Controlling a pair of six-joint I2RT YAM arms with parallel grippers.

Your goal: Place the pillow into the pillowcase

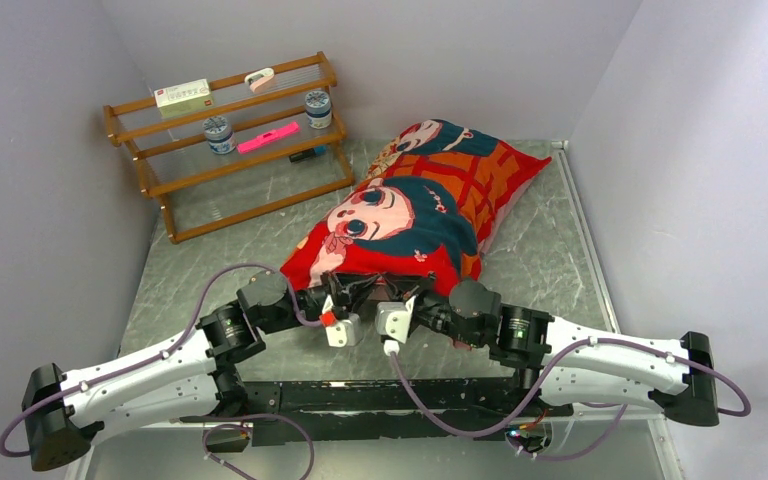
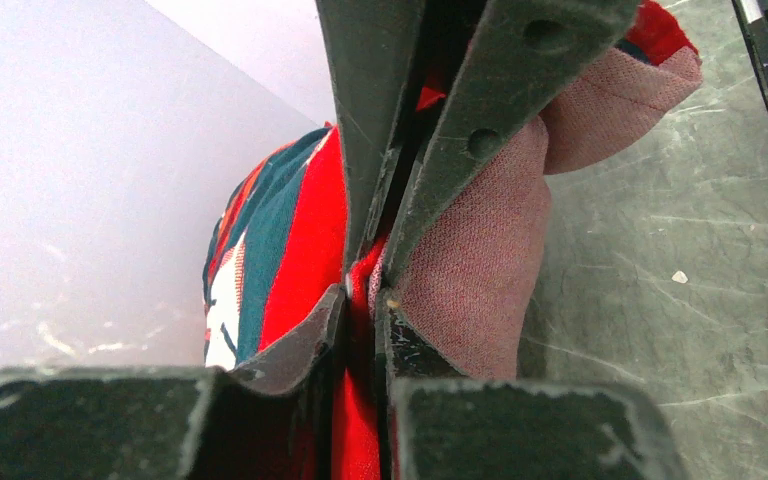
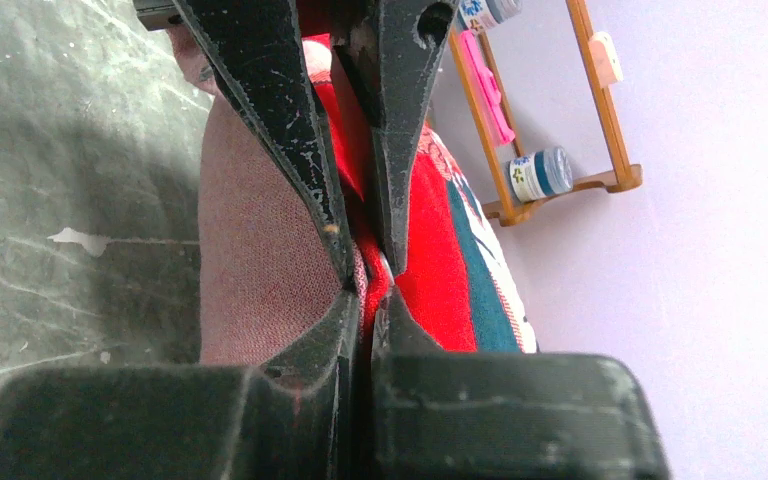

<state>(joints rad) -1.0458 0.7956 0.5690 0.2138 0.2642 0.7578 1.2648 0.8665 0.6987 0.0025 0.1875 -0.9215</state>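
Pinched pillowcase (image 2: 460, 260) hem, clear in wrist views only

Bright, even overhead light; soft shadows; wrist views soft-focus along near bottom edge

Plain pale walls (image 1: 50, 200) on three sides, sort of lavender-white, with soft, even light and no harsh shadows. The table (image 1: 210, 260) has a grey marbled top with a light strip (image 1: 588, 240) running down its right edge. In the back left corner sits a tiered wooden rack (image 1: 260, 209) holding one little jar (image 1: 219, 134), another jar (image 1: 318, 108), a pink marker-looking thing (image 1: 268, 137), and a white box (image 1: 182, 95) with a red label up top.
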